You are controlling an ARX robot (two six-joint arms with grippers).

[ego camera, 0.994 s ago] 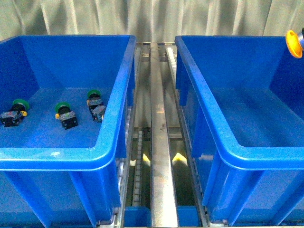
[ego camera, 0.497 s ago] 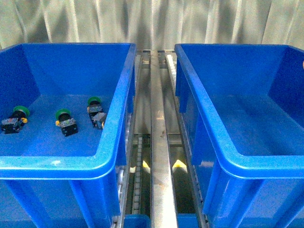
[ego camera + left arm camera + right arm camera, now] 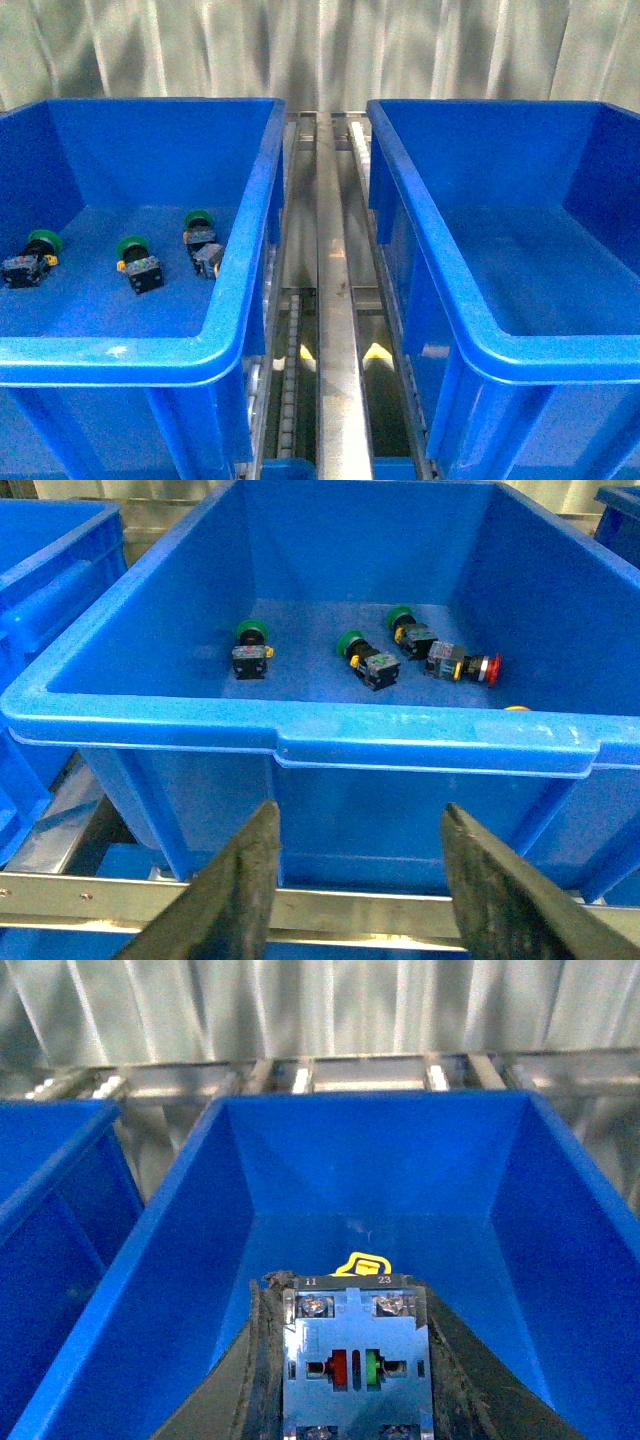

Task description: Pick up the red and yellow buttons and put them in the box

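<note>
Grey pleated curtain point(image 3: 320, 45) hangs behind two blue bins with a metal roller track point(image 3: 335, 300) running between them; the left bin point(image 3: 240, 250) holds three green-capped switches point(image 3: 135, 262) and, seen from the left wrist, a red button point(image 3: 470, 667) lying on its side just beside them near the wall, with a sliver of yellow by the near rim. Outside that near wall hangs the left gripper point(image 3: 355, 885), fingers spread wide with nothing between them. Over the right bin point(image 3: 170, 1260) the right gripper point(image 3: 352, 1360) grips the yellow button point(image 3: 355, 1355) by its contact block, its cap partly showing beyond it.
</note>
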